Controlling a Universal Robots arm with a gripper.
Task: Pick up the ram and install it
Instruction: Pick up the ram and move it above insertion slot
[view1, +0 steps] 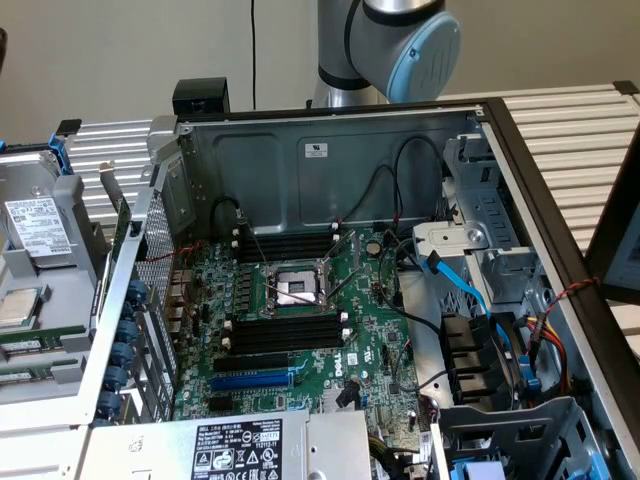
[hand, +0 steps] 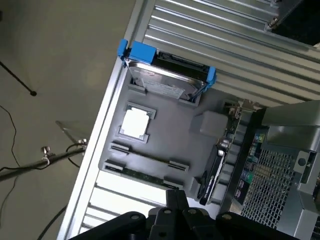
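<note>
Lying in a slot of the grey moulded plastic tray (hand: 170, 142), the long thin green circuit-board ram (hand: 145, 175) sits beside a square silver processor chip (hand: 135, 122) and a silver hard drive (hand: 167, 80) in a blue caddy (hand: 142, 51). Black jaws, pressed together and gripping nothing, hang above the tray near the ram. On the slatted metal desk (hand: 225, 40) alongside, the open grey computer case (view1: 290, 170) holds a green motherboard (view1: 370, 340) with bare black memory slots (view1: 285, 330).
</note>
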